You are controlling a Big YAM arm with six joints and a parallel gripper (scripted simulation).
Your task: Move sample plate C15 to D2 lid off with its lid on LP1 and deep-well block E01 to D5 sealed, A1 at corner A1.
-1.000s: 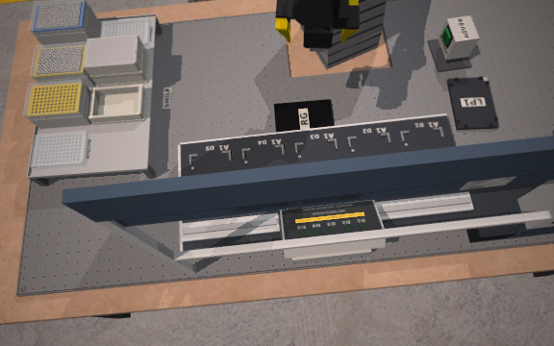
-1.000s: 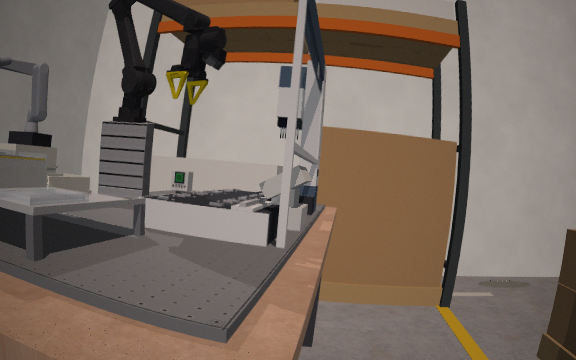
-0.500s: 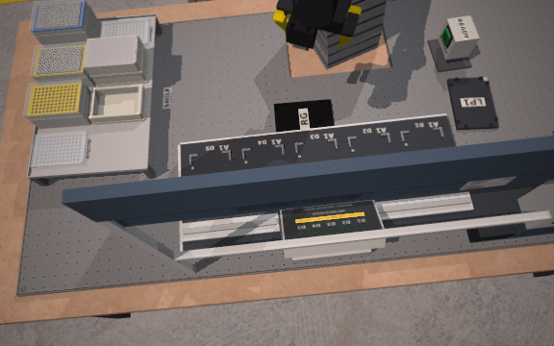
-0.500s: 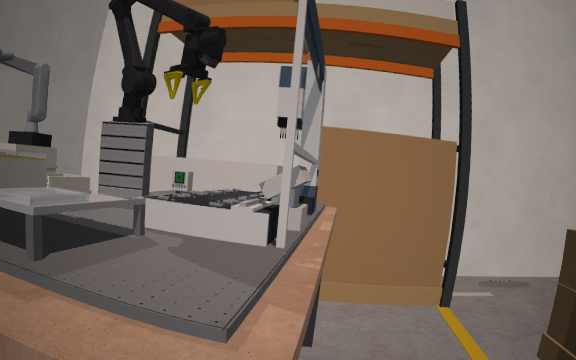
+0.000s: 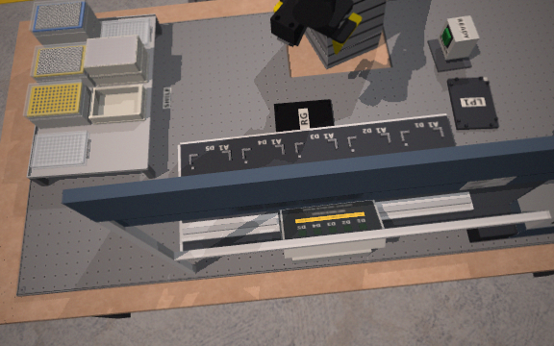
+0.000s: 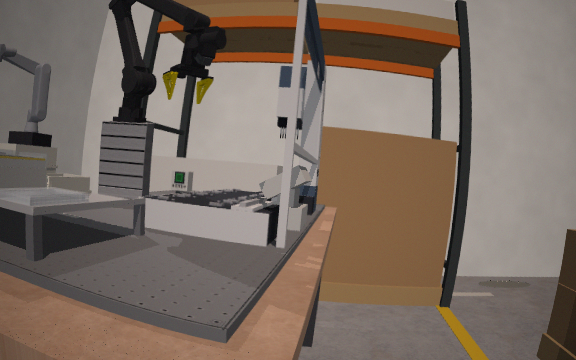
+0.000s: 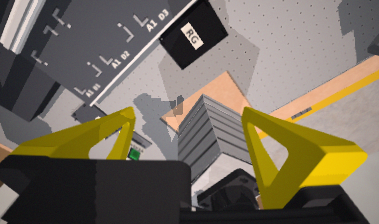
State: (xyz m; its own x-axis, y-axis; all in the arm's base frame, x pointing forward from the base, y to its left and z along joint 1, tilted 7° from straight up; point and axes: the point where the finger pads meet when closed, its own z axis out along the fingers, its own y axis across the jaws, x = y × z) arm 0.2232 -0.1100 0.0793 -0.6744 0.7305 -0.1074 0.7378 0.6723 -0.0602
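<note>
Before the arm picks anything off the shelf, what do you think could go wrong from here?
1. The open reservoir sits among the shelf items; a carried plate could pass over it.
2. The blue gantry beam overhangs the deck positions, so a high approach to them may collide.
3. The open gripper holds nothing and hangs high near the arm's pedestal; the shelf is a long reach.
</note>
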